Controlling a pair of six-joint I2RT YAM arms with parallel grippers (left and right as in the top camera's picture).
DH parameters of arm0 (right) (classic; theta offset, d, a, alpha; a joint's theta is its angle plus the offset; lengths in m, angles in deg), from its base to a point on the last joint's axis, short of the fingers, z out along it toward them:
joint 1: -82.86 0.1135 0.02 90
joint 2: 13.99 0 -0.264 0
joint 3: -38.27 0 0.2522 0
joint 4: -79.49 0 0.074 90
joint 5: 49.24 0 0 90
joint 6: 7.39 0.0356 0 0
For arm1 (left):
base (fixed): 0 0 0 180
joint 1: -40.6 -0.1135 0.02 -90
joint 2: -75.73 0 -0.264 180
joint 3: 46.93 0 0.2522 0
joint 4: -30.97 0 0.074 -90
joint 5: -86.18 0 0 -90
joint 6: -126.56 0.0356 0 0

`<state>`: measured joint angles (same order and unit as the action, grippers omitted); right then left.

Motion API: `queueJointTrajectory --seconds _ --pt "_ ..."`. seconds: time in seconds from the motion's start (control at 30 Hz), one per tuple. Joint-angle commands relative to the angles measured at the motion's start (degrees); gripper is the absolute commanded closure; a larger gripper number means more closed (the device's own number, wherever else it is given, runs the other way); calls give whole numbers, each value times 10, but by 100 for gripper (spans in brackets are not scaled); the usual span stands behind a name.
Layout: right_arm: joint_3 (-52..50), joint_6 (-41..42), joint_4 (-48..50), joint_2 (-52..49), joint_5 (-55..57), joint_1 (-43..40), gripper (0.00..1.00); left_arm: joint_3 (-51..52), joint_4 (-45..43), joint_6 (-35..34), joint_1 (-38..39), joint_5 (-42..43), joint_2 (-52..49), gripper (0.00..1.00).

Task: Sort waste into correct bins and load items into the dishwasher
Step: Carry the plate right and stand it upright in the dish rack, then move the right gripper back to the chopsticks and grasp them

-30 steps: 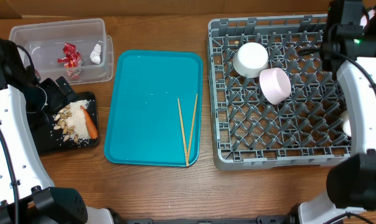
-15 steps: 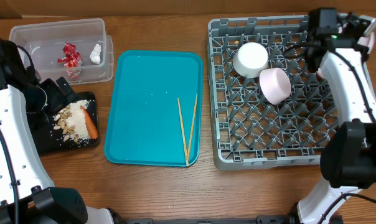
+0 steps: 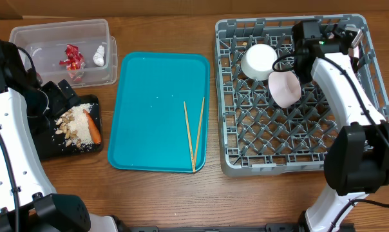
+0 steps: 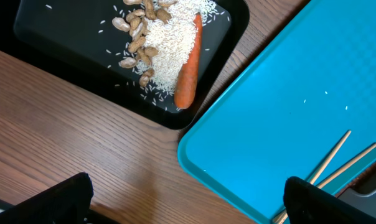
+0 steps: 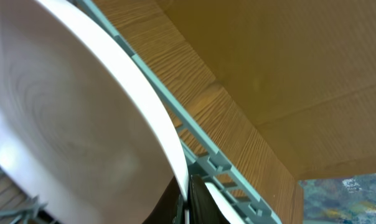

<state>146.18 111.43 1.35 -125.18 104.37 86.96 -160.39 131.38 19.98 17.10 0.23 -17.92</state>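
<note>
One wood table [image 3: 156, 193], dish rack [image 3: 278, 169], prob. cardboard [image 5: 287, 74] behind.

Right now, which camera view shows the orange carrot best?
The left wrist view: the carrot lies large and whole on the black tray, along the edge of the white rice. The overhead view shows it small, on the same tray. The right wrist view shows a white bowl, not the carrot.

The desk [image 3: 162, 193] is brown wood with thin dark lines running along it. A flat brown cardboard wall [image 3: 181, 5] stands at its far edge. Low beside the wall, a small blue spotty patch [image 5: 343, 199] shows. The light is soft and even.
</note>
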Motion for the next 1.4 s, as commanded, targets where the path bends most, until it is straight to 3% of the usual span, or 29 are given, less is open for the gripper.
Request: queueJointTrajectory --seconds 0.0,0.2,0.27,0.5,0.67,0.77,0.83,0.9,0.93,1.1,1.37 --pt "-1 31 -6 1 -28 29 96 -2 1 -2 0 1 -1 0" --pt "-1 32 -27 6 -55 74 96 -2 1 -2 -1 1 -1 0" --pt "-1 32 -41 10 -68 92 86 -2 1 -2 -1 1 -1 0" --pt "0 32 -76 43 -109 129 70 -2 0 -2 0 1 -1 0" --pt "1 28 -75 105 -201 127 69 -2 1 -2 0 1 -1 0" --pt "1 -21 -71 153 -287 127 66 -2 0 -2 0 1 -1 0" --pt "1 -88 -66 182 -382 129 54 -2 0 -2 0 1 -1 0" --pt "1 -141 -68 204 -513 130 32 -2 0 -2 0 1 -1 0" --pt "1 -156 -70 212 -584 130 26 -2 0 -2 0 1 -1 0" --pt "-3 -153 -84 215 -834 142 25 -2 -1 -2 0 1 -1 0" --pt "-13 -107 -64 187 -793 246 23 -2 -1 -2 0 3 -1 0"
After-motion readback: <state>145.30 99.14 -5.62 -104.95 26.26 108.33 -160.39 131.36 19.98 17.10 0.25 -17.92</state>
